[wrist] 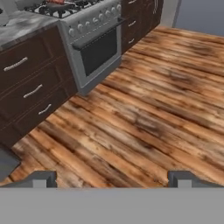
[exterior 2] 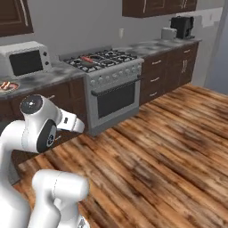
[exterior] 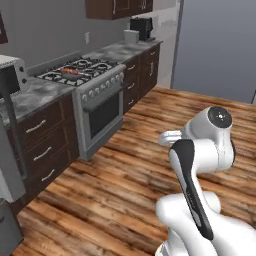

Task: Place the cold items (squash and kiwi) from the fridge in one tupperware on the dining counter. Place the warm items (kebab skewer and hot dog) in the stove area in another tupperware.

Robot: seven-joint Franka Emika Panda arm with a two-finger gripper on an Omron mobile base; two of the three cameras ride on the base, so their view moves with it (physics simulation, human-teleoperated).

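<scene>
The arm is folded up over the wooden floor, and the pincer hangs above the planks with its two dark fingertips spread wide, nothing between them. Bare boards run under the hand view.

Over on the far left stands the stove, steel-fronted with a dark oven door and a row of knobs. On its burners sits a dark pan with something reddish in it, one of the warm items by the look of it, though too small to say whether hot dog or skewer. From the right base view the same reddish piece lies on the grates of the stove.

The table, grey marbled stone, runs on both sides of the stove over dark wood drawers. A white microwave sits on it left of the stove, and at the far left edge of that view a small plate carries something red-brown, blurred. Further along the table, right of the stove, a black coffee machine stands beside a pale box. Dark wall cabinets hang above.

The pincer is well apart from the stove and everything on it.
</scene>
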